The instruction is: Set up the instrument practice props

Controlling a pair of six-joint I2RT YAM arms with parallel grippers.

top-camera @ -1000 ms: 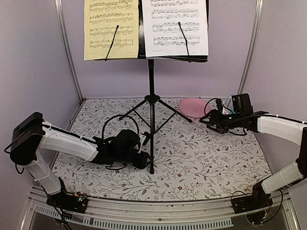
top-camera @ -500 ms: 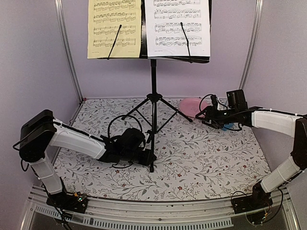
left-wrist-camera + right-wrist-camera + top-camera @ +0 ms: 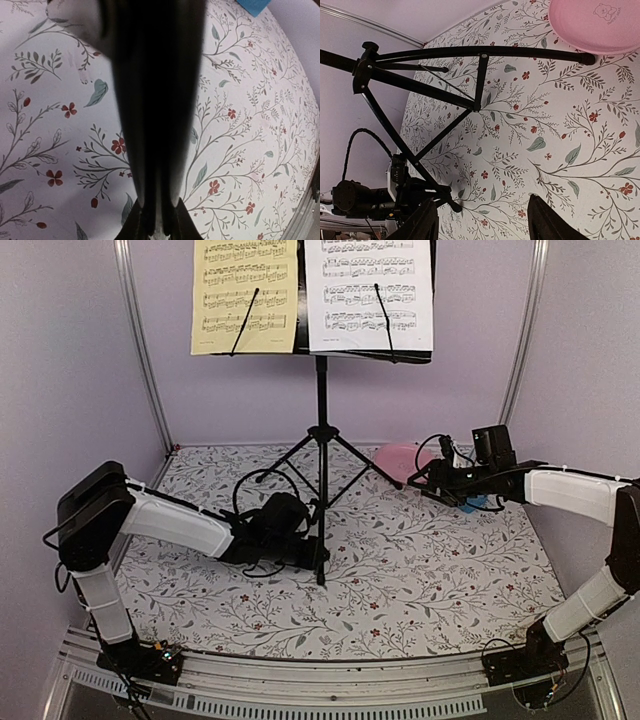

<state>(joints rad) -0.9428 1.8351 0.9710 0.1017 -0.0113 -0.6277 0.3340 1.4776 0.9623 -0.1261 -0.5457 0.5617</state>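
Showing the music stand (image 3: 322, 390) upright at the middle of the table (image 3: 430, 580), toward the back. Its desk, at the top of the overhead view, carries the pale-yellow sheet (image 3: 245, 295) on the left and the white sheet (image 3: 368, 295) on the right, each pinned by a thin wire retainer. The left end effector (image 3: 312, 558) is closed narrow on the near tripod leg, low down by the foot; in the left wrist view the black leg fills the gap between the fingers. The right end effector (image 3: 482, 220) stands wide with nothing between its fingers, near the right-hand tripod foot and the pink plate (image 3: 395, 458), which lies just beside that foot. The blue metronome (image 3: 482, 503) sits on the table at the right, largely hidden under the right arm. The principal hazard is probably tipping: the stand is tall, loaded at the top, and gripped only at one foot, so lifting or dragging that leg would tilt the column and could send it over. A jolt of the same kind might shake the sheets out from under their retainers. A secondary hazard lies on the right, where a sweep of the arm could knock the metronome, the plate, or the nearby foot. The cable loop (image 3: 255, 502) above the left wrist hangs close to the tripod legs and could snag them.
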